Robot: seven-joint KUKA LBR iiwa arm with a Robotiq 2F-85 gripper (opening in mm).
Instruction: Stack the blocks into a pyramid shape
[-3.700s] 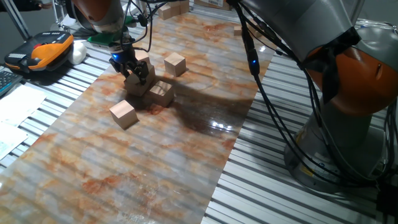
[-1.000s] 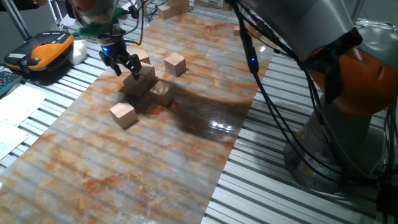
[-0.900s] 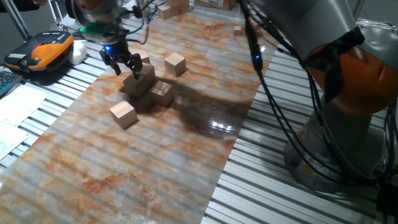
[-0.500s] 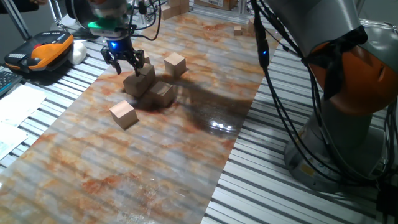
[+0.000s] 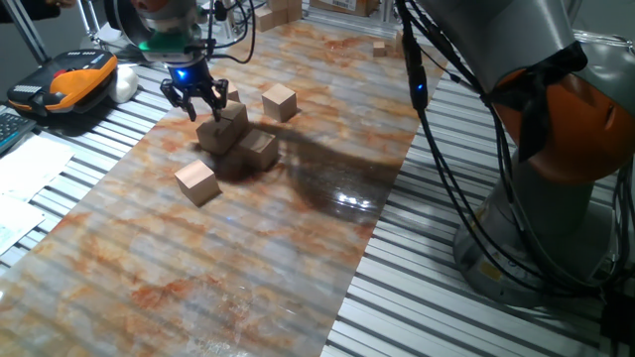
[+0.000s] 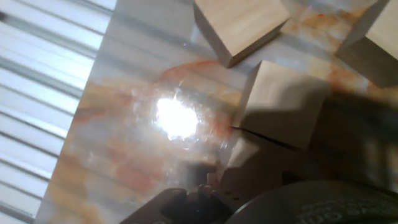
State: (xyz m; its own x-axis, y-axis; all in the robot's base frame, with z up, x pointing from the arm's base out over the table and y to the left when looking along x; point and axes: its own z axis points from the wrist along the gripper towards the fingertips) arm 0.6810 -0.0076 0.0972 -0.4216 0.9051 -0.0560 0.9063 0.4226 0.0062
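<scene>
On the marbled mat [image 5: 248,258], two blocks sit side by side, with another block [image 5: 261,149] touching on the right. A single block [image 5: 197,181] lies in front, one [image 5: 280,101] behind right, and one [image 5: 230,96] just behind the gripper. My gripper [image 5: 196,105] hovers open just above and left of the side-by-side blocks, holding nothing. The hand view looks down on four blocks: one at the top [image 6: 239,22], one in the middle [image 6: 283,102], one in shadow below it, one at the right edge [image 6: 376,37]. My fingertips show at the bottom there.
An orange-and-black device [image 5: 69,79] and a white object [image 5: 124,84] lie on the slatted table at left, with papers [image 5: 25,178] nearer. Small wooden pieces [image 5: 278,12] are heaped at the back. The arm's base [image 5: 556,188] and cables [image 5: 446,169] fill the right.
The gripper was down around the side-by-side blocks; it has let go, lifted up and left, then drifted slightly right. The blocks stay put.
</scene>
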